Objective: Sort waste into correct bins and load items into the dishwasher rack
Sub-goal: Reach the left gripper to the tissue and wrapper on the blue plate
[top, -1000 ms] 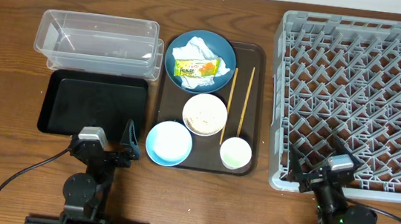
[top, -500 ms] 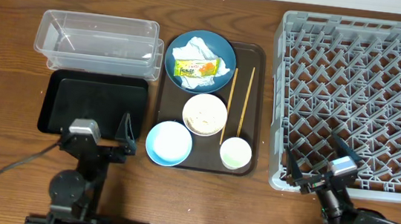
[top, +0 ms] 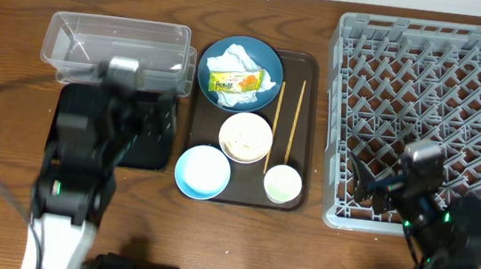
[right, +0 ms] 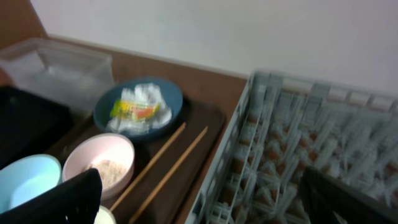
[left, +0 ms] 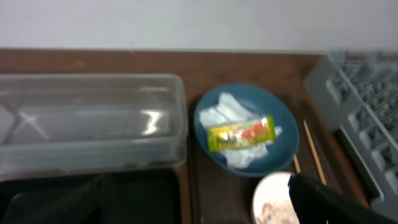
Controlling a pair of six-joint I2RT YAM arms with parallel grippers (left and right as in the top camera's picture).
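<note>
The dark blue plate (top: 262, 61) holds the white napkin (top: 230, 60) and snack wrapper (top: 235, 82). The cream bowl (top: 245, 137) holds rice scraps. The light blue bowl (top: 202, 171), white cup (top: 282, 184) and chopsticks (top: 295, 122) lie on the brown tray. My left gripper (top: 135, 110) hangs open and empty over the black tray (top: 158, 139), facing the clear tub (left: 87, 118) and the wrapper (left: 241, 134). My right gripper (top: 379, 180) is open and empty above the grey rack's (top: 442, 93) front left corner, with the chopsticks (right: 155, 165) and cream bowl (right: 99, 165) ahead.
The brown serving tray (top: 305, 70) sits between the bins and the rack. The clear tub (top: 117, 45) stands behind the black tray at the left. The rack's near wall (right: 249, 124) rises just right of the brown tray.
Both arms have lifted off their rest at the front edge. The left arm has swung far forward over the black tray. The right arm has risen toward the rack's front left corner.
</note>
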